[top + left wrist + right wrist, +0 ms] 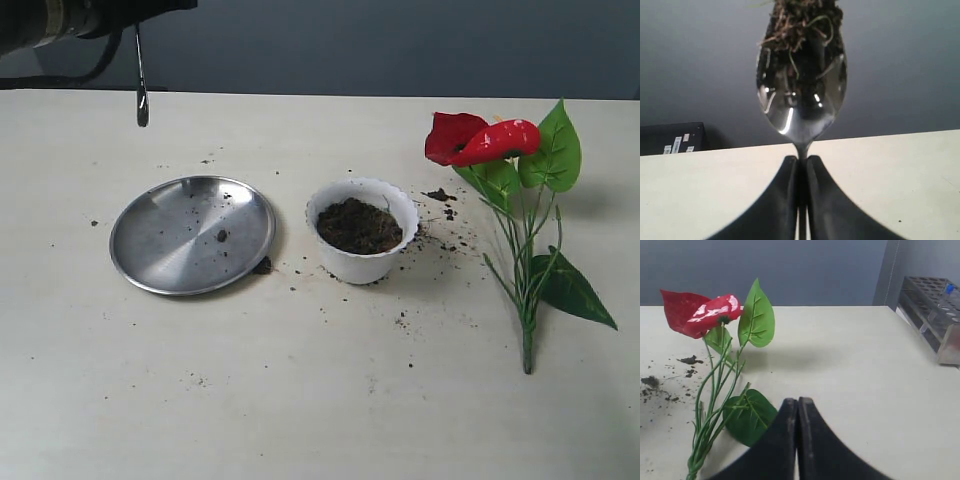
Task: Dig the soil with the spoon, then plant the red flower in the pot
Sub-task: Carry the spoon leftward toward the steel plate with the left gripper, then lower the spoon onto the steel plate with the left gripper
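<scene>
on the pale counter (300,410) the white pot (360,265) already holds soil (358,226), the left tool (801,167) is clamped on the raised spoon (800,100) carrying more, and the red flower (478,140) lies unplanted right of the pot, near the closed, empty right tool (797,407).

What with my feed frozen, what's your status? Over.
Left hand shut on spoon, soil aboard. Right hand shut, empty. Red flower lying beside pot. Nothing blocking pot.

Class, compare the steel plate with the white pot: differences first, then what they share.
The plate is flat, shiny metal; the pot is deep and white. The plate is wider than the pot. The plate holds few crumbs; the pot is full of soil. Both are round.
</scene>
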Tool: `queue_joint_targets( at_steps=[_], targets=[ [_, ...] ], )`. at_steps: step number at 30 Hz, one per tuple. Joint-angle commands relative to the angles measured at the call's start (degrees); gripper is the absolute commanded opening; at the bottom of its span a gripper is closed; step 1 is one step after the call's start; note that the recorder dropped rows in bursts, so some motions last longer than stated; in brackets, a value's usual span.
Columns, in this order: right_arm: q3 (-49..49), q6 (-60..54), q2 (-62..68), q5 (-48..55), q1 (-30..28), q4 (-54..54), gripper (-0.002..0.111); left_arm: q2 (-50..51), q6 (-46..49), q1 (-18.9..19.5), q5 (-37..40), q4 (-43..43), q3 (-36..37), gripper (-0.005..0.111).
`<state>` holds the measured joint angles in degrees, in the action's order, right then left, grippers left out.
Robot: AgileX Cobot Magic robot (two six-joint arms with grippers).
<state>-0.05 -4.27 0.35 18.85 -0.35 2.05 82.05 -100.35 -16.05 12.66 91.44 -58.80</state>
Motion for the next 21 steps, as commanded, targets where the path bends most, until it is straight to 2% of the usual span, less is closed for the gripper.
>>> queue_joint_targets(
  at_steps=[1,5,7,9,14,18,21],
  targets=[
    [0.0,-0.1,-0.4,-0.6,-0.2,0.0,-0.001,1.7,19.5,-0.1,0.1,-17.1,-2.9,0.000],
    [0.0,-0.1,-0.4,-0.3,-0.2,0.0,-0.001,3.4,48.7,0.0,4.9,-44.7,-7.3,0.000],
    [0.0,-0.1,-0.4,-0.3,-0.2,0.0,-0.001,4.0,60.1,0.1,7.5,-53.5,-9.8,0.000],
    [0.0,-0.1,-0.4,-0.3,-0.2,0.0,-0.001,4.5,65.6,0.2,10.8,-58.7,-12.3,0.000],
    [0.0,-0.1,-0.4,-0.3,-0.2,0.0,-0.001,6.6,72.7,0.9,20.9,-64.6,-18.8,0.000],
    [0.0,-0.1,-0.4,-0.3,-0.2,0.0,-0.001,9.4,87.8,2.9,25.0,-81.2,-22.8,0.000],
    [0.0,-0.1,-0.4,-0.3,-0.2,0.0,-0.001,12.9,94.1,5.0,29.7,-90.5,-25.8,0.000]
  ],
)
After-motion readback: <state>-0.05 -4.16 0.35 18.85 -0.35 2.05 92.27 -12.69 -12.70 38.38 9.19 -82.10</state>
